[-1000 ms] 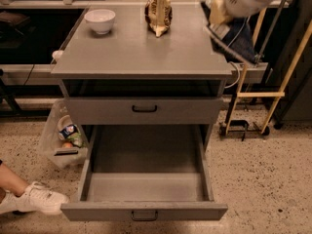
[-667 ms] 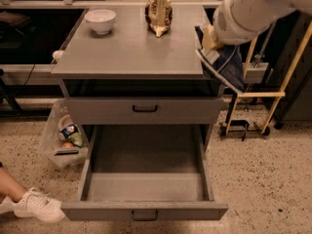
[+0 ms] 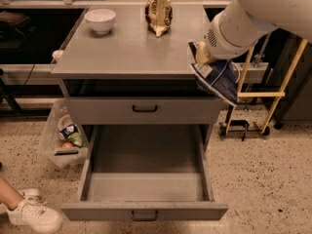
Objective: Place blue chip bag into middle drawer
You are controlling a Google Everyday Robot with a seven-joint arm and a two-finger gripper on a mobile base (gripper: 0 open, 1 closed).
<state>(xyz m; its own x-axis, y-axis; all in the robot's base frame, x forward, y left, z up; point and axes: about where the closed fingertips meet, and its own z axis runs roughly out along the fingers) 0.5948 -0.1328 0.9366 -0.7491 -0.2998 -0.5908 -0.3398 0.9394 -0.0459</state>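
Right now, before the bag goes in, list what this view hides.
Camera view:
- gripper, above the blue chip bag at the cabinet's right edge: mostly covered by the white arm.
- Bag's print: blurred.
- middle drawer back: shadowed under the upper drawer.
- Lower left, person: cut off by the frame; only a leg and shoe show.

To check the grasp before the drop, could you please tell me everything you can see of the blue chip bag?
The blue chip bag is a small, crinkled dark-blue foil pouch with white patches and print. It hangs tilted at the cabinet top's front right corner, lower end pointing down-right, higher than the open middle drawer. The claw grips its upper end; whether it brushes the cabinet edge is unclear.
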